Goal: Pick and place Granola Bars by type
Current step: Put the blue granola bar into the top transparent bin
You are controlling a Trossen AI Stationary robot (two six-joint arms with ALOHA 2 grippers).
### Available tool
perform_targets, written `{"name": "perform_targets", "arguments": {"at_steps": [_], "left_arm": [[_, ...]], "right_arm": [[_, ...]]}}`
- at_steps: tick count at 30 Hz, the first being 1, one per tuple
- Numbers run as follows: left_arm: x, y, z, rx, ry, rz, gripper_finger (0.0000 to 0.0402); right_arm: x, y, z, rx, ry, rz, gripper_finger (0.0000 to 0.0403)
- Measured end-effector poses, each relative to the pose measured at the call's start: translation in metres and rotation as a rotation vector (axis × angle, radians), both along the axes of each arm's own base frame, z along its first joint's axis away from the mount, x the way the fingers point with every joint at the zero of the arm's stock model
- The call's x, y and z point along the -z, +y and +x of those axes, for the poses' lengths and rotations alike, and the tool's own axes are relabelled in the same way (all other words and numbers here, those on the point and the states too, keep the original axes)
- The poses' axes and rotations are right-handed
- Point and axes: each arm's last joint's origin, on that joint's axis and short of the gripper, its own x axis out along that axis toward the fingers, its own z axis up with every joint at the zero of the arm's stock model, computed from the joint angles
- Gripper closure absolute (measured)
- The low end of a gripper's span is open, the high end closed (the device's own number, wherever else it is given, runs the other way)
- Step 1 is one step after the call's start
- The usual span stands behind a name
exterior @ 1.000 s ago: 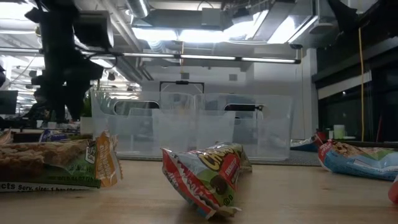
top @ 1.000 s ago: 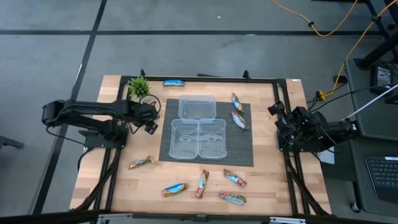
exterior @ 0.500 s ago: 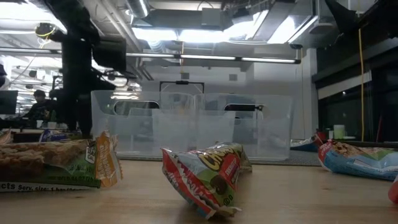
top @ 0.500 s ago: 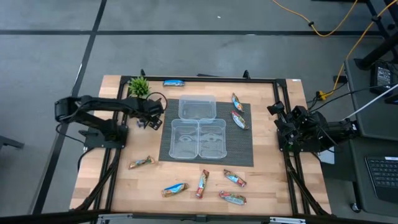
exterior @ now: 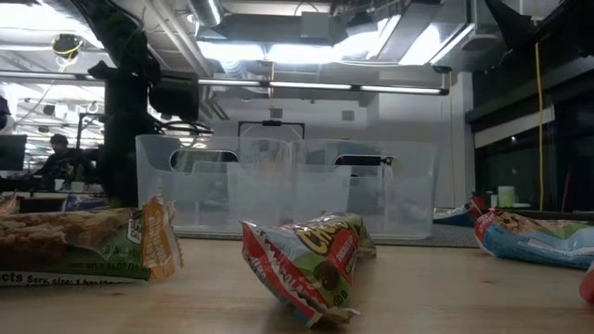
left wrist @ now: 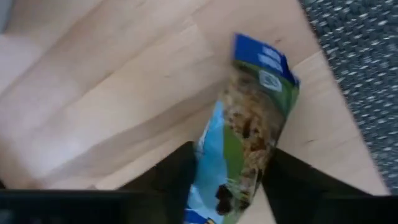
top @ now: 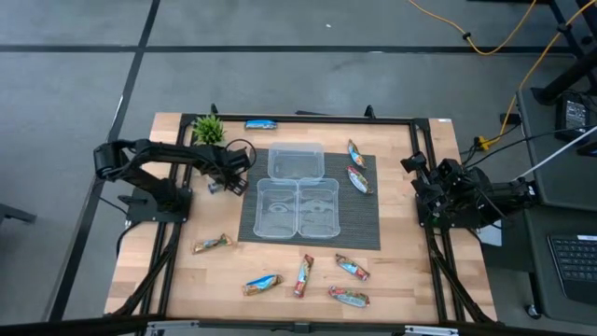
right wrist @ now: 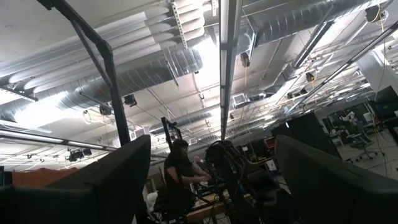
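Note:
A blue-and-green granola bar (left wrist: 249, 130) lies flat on the wooden table (left wrist: 112, 93) beside the dark mat's (left wrist: 360, 74) left edge. My left gripper (left wrist: 233, 158) reaches down over it (top: 224, 183), its fingers closed in on the bar's two long sides. Other granola bars lie loose: one at the far edge (top: 260, 123), two on the mat's right part (top: 357, 166), several along the near edge (top: 304, 275). My right gripper (right wrist: 211, 186) rests at the table's right edge (top: 438, 191), pointing up, open on nothing. My left gripper has the bar's near end (left wrist: 230, 186) between its two fingers (left wrist: 177, 171), one on each long edge. The fingers come from above and lie across the bar. The bar lies flat on the wood, its far end (left wrist: 264, 59) sticking out beyond the fingertips.
Three clear tubs (top: 297, 161) (top: 278, 208) (top: 317, 207) stand on the mat (top: 359, 224) just right of my left gripper. A small green plant (top: 208, 130) stands at the far left. Bare wood lies between the mat and the near bars.
My left gripper has moved toward the table's right, nearer the mat's left edge, and has come down toward the table.

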Motion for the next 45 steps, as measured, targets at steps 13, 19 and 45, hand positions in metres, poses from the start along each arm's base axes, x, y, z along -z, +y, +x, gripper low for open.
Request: {"name": "perform_targets", "arguments": {"at_steps": [13,19,45], "left_arm": [[-0.063,-0.005,0.021,0.015,-0.184,-0.018,0.0387],[-0.176,-0.008,0.023,0.035,-0.503,0.196,0.039],[-0.364,0.035,0.113,0.437,-0.913,0.531,0.0389]], "right_arm": [[0.0,0.0,0.0,0.002,0.001,-0.002,0.0059],[0.001,0.0,0.0,0.003,0.007,-0.004,0.0059],[0.001,-0.001,0.0,0.074,0.015,-0.012,0.0059]]}}
